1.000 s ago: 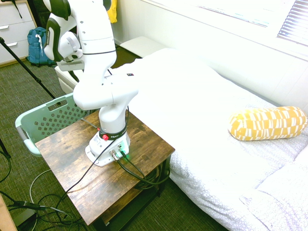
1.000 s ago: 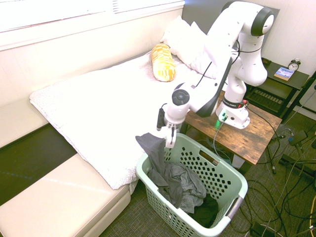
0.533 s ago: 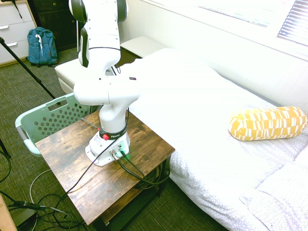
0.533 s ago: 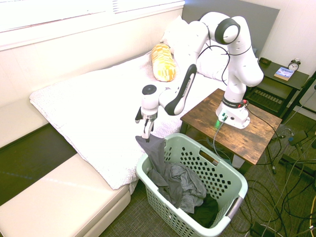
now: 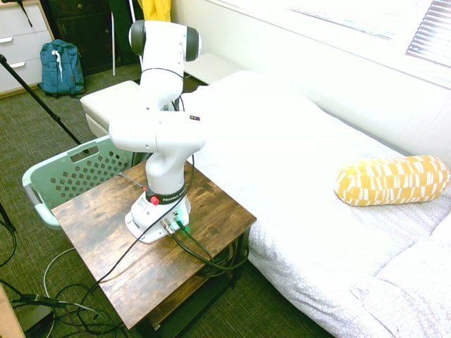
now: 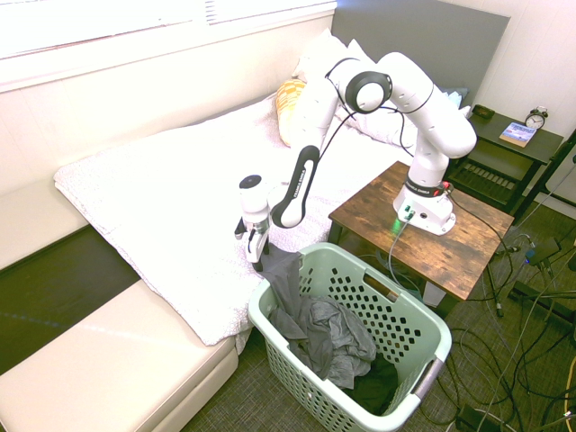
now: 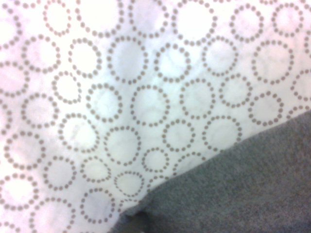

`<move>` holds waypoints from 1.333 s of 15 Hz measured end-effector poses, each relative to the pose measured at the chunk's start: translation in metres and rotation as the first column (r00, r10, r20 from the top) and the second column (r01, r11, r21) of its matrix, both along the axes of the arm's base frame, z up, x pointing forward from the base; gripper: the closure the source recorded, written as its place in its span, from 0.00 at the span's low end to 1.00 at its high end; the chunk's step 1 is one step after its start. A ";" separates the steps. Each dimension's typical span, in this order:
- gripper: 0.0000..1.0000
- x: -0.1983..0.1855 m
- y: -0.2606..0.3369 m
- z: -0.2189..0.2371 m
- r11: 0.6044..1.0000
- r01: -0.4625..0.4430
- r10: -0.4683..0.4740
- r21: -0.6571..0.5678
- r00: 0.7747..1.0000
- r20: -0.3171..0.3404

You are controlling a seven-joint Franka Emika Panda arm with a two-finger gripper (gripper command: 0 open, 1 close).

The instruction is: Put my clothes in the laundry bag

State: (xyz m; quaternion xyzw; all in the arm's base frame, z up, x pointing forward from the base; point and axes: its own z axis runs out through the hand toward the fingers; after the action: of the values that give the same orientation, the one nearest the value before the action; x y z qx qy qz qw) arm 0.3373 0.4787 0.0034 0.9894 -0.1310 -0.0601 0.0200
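Gripper [image 6: 256, 253] points down over the bed [image 6: 162, 193] edge, just beside the laundry bag [image 6: 430, 326] rim, fingers apart and holding nothing. Clothes [image 6: 315, 333] heaped inside the bag, 1 grey piece draped up over the rim nearest the gripper. Wrist view: grey fabric [image 7: 243, 189] against circle-patterned bedcover [image 7: 121, 87].

A bed [image 5: 282, 148] with a white, dotted-circle cover fills the right of the first exterior view, under a bright window [image 5: 394, 21]. A wooden table [image 5: 106, 239] stands on dark green carpet [image 5: 42, 134]. A yellow bolster pillow [image 5: 391, 179] lies at right; a blue backpack [image 5: 60, 67] sits upper left.
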 end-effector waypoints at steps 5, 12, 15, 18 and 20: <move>1.00 0.002 0.001 0.001 1.000 0.003 -0.002 0.010 1.000 -0.014; 1.00 -0.001 0.005 0.002 1.000 0.009 -0.008 0.027 1.000 -0.018; 1.00 -0.001 0.007 0.003 0.999 0.011 -0.011 0.033 1.000 -0.016; 1.00 -0.001 0.007 0.004 0.999 0.017 -0.016 0.035 1.000 -0.017; 1.00 -0.002 0.008 0.004 0.999 0.017 -0.017 0.037 1.000 -0.017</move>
State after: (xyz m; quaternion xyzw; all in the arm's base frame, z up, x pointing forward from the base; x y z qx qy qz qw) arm 0.3355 0.4867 0.0073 0.9879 -0.1382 -0.0709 0.0022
